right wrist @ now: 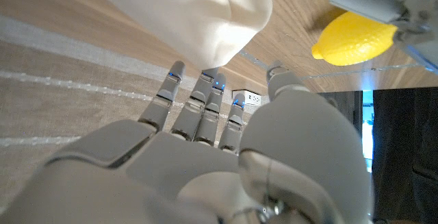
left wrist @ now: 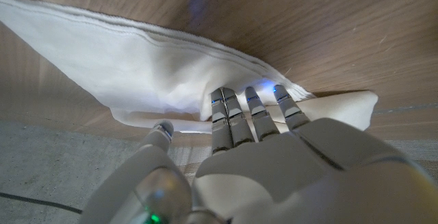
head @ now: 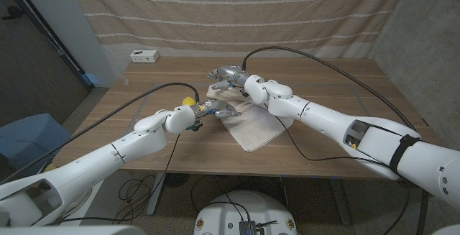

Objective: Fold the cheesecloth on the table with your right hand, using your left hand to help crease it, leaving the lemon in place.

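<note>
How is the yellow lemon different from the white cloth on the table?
The small yellow lemon is round and plump; the white cheesecloth is thin, soft and lies in folds. The lemon is far smaller than the cheesecloth. The left robot hand has its fingers on the cheesecloth's edge, and in the head view the right robot hand is at its far end. Both things lie on the wooden table.

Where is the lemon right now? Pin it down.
In the head view the lemon lies on the table left of centre, just behind the left hand and beside the cheesecloth's left edge.
</note>
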Motion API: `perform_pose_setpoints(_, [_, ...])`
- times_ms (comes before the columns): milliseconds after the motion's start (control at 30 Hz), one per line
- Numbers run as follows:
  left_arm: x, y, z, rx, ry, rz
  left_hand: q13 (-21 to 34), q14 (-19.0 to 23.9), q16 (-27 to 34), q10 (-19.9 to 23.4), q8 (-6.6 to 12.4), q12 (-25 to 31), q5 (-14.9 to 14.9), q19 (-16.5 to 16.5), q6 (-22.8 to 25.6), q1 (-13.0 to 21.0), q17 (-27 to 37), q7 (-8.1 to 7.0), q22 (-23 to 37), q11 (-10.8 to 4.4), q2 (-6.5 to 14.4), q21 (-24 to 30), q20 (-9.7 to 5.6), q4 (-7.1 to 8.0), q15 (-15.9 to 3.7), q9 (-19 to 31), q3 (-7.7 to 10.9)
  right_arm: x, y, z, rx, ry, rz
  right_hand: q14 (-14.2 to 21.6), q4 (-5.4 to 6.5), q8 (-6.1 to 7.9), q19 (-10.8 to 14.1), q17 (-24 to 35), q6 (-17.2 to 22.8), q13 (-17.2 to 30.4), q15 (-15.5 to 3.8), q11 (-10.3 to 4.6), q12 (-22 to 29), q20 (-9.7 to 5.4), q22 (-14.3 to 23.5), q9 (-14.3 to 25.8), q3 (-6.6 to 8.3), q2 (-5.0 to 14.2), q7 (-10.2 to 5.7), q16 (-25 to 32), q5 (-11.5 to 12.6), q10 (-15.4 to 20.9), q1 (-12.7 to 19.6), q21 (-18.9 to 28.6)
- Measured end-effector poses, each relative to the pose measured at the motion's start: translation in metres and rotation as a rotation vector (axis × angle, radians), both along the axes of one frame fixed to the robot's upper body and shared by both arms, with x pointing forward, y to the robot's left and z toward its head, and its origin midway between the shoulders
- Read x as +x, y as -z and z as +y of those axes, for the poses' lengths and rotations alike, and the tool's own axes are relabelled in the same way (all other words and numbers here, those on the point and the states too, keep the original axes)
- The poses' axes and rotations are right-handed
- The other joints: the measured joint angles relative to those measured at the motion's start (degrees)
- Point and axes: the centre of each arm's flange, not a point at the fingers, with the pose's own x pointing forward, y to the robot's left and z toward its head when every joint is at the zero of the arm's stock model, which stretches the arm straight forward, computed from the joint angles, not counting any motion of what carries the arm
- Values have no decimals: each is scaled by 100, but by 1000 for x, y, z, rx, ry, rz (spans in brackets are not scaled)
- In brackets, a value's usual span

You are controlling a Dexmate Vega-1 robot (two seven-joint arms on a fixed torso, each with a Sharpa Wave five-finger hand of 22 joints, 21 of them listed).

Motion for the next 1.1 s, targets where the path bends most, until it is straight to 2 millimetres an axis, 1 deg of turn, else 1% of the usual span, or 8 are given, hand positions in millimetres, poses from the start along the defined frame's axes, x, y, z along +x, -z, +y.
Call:
perform_pose_setpoints(100, [0,0,0,2,-2,-1,-1,0,0,-18,0,-5,0,0,-21,10,0,-21,0,0,10,0,0,0,0,0,0,2,-2,-3,41,-38,109,-148,28,75,-46,-22,-146,0,25,23,-83,22,0,0,-28,30,113,-48,78,-103,-40,0])
perform_pose_setpoints(300, [-1,0,-2,4,-2,-2,-4,0,0,-20,0,-10,0,0,-33,10,0,-33,-1,-2,10,0,0,-23,0,0,23,1,-11,-14,157,-102,219,-454,-133,155,-12,-71,-21,1,43,24,-223,-12,1,0,115,289,272,-190,146,-312,189,0])
perform_pose_setpoints(367, [-1,0,-1,6,-4,-3,-5,0,0,-28,0,-10,0,0,-41,10,-1,-41,-1,-11,10,0,0,-23,1,0,23,-1,-20,-33,230,-114,227,-790,-239,149,6,-108,-137,1,66,-24,-347,6,1,1,107,317,287,-341,146,-599,245,0])
perform_pose_setpoints(500, [-2,0,-2,8,-2,-3,-4,-1,0,-28,0,-20,0,0,-41,10,-1,-41,-2,-11,10,0,0,-23,1,0,23,-3,-26,-43,307,-142,236,-1586,-400,88,10,-238,-562,16,99,-196,-549,11,1,1,32,236,211,-686,146,-1307,367,-31])
perform_pose_setpoints(633, [-2,1,-3,11,-2,-4,-1,-1,0,-29,0,-21,0,0,-41,10,-1,-41,-2,-11,10,0,0,-23,1,0,23,-9,-38,-69,391,-148,211,-1935,-440,88,-12,-327,-678,16,113,-149,-549,-11,1,1,1,214,229,-792,145,-1569,389,-55])
perform_pose_setpoints(867, [-3,0,-5,17,6,-10,0,0,0,-29,0,-22,0,0,-40,10,0,-41,-2,-11,10,0,0,-23,0,0,23,-16,-48,-99,480,-122,157,-1723,-491,277,83,-394,-205,16,117,4,-377,-107,1,17,52,286,385,-652,145,-1246,453,-54])
perform_pose_setpoints(1000, [-5,-1,-7,22,13,-14,0,0,0,-30,0,-33,0,0,-40,10,0,-41,-2,-12,10,0,0,-23,0,0,23,-22,-51,-118,521,-68,101,-1372,-450,328,247,-394,135,43,110,44,-213,-145,2,17,-70,372,446,-474,121,-868,358,-2])
perform_pose_setpoints(1100, [-6,0,-8,23,20,-18,-2,0,0,-49,0,-43,0,0,-40,10,0,-41,-2,6,10,-32,0,-23,0,0,23,-26,-51,-130,534,-22,58,-1323,-403,329,246,-394,247,69,83,54,-164,-143,2,17,-164,271,476,-464,100,-742,201,0])
